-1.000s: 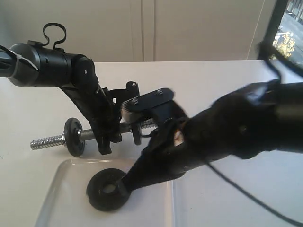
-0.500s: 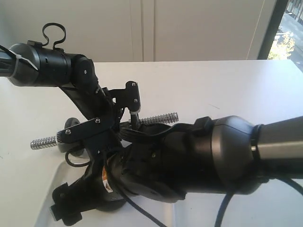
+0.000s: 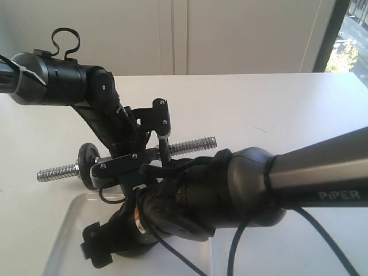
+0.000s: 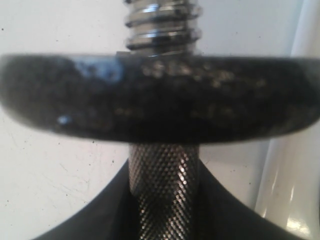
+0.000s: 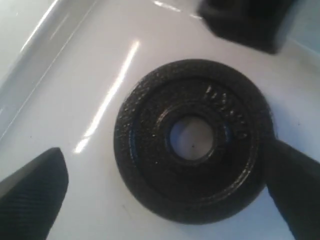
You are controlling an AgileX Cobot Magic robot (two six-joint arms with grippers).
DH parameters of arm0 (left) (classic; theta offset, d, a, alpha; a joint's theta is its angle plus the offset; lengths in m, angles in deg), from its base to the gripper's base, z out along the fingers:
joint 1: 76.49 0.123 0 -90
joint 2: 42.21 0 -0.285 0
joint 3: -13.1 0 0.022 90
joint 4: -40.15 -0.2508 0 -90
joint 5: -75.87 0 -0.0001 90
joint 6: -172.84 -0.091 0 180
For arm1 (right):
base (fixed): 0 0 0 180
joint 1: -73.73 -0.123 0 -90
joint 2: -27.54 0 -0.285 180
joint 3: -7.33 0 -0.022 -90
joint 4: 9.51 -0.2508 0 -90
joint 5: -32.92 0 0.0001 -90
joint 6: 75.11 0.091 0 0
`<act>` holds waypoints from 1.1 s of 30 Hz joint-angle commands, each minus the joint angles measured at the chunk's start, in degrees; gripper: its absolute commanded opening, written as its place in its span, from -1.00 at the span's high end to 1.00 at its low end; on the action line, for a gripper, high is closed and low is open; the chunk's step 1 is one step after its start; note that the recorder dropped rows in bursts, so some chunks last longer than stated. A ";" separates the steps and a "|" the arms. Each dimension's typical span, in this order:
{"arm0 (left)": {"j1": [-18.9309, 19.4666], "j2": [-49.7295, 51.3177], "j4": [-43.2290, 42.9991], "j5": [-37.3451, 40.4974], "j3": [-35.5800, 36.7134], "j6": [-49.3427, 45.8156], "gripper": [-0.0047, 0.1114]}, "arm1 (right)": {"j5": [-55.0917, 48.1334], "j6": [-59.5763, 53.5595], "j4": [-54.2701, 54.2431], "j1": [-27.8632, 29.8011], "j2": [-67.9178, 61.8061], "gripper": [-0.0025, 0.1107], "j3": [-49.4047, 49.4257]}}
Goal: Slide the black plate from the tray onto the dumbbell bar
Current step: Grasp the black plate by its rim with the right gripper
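The black plate [image 5: 192, 137] lies flat on the white tray [image 5: 60, 75], its centre hole showing. My right gripper [image 5: 165, 155] hangs open over it, one finger [image 5: 30, 195] well clear and the other finger [image 5: 295, 190] at the plate's rim. In the exterior view the right gripper [image 3: 109, 247] covers the plate. My left gripper [image 4: 162, 200] is shut on the knurled middle of the dumbbell bar [image 4: 162, 185], just behind a small black disc [image 4: 155, 100] and the threaded end [image 4: 162, 25]. The dumbbell bar [image 3: 192, 145] is held level above the table.
The right arm [image 3: 259, 184] reaches across the middle, low over the tray [image 3: 60, 236], in front of the left arm [image 3: 63, 77]. A disc [image 3: 88, 165] sits near the bar's left threaded end [image 3: 54, 172]. The bar's right threaded end is bare.
The right arm swung left over the tray. One second ago the right gripper was shut and higher up; now the open gripper is above the plate. The left arm and bar stayed put.
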 commanded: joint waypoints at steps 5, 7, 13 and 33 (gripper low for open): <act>0.09 -3.43 2.60 -3.46 -1.23 0.50 0.92 | 0.83 0.98 1.33 1.56 -3.04 -0.89 -0.06; 0.09 -3.43 2.60 -3.46 -1.23 0.50 0.92 | 0.83 0.98 2.40 1.56 -3.72 -0.89 -0.06; 0.09 -3.43 3.07 -3.46 -1.23 0.50 0.92 | 2.18 -0.38 2.74 1.56 -3.73 -0.89 -0.06; 0.09 -3.33 3.07 -3.56 -1.23 0.50 0.92 | -2.23 -2.79 4.85 1.33 -8.66 -0.89 -2.01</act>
